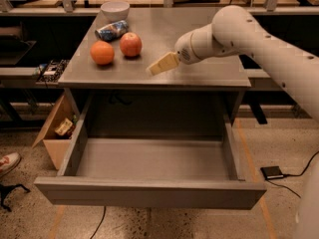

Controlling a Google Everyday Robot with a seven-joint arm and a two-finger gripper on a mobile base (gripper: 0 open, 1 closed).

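My gripper (pixel 160 64) hangs just above the grey tabletop (pixel 199 71) near its front edge, pointing down and to the left, with the white arm (pixel 239 31) reaching in from the right. It holds nothing that I can see. Nearest to it are a red apple (pixel 130 45) and an orange (pixel 102 53), side by side to its left and apart from it. Behind them lie a crumpled blue packet (pixel 111 30) and a white bowl (pixel 115 9). Under the tabletop the drawer (pixel 149 190) is pulled out, and nothing shows inside it.
A cardboard box (pixel 54 133) with scraps stands on the floor left of the drawer. A shoe (pixel 7 162) is at the far left. A small black device (pixel 272 172) with a cable lies on the floor at right. A cluttered bench runs behind the table.
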